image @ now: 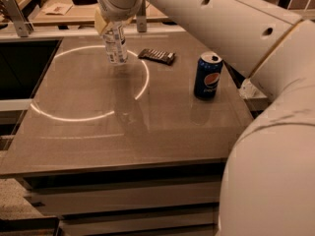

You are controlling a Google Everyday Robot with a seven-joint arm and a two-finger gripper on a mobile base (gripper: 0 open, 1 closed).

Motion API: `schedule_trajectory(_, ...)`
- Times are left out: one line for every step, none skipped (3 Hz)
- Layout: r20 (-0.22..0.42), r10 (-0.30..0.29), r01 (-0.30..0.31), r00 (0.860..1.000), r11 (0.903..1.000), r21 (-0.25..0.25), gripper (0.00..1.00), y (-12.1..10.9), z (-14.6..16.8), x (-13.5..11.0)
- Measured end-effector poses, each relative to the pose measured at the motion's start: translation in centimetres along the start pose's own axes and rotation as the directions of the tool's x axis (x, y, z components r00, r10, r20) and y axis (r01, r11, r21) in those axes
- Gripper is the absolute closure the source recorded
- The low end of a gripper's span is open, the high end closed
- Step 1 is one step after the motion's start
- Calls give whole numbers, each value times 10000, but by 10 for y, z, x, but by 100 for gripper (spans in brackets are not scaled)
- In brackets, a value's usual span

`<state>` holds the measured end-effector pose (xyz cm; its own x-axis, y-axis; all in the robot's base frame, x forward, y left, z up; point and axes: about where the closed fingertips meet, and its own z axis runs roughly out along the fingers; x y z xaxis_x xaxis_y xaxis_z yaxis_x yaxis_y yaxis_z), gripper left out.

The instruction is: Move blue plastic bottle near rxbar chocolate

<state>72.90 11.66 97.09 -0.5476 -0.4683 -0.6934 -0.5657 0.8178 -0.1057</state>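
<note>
Gripping w/ pincer [114,22] the top of blue plastic bottle [116,47], upright, just left of rxbar chocolate [156,56], not touching. Can't tell if base on surface [123,132] or just above. Could tip on release if let go tilted or too high; could shove bar if carried into it. Ignoring Pepsi can [207,76], well right of bar.
</note>
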Motion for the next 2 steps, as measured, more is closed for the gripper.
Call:
schedule_trajectory(-154, 183, -176, 9997, 9988, 447, 100, -28, -3, 9)
schedule_trajectory(-462, 896, -851, 9949, 9920, 928, 100, -57, 18, 22)
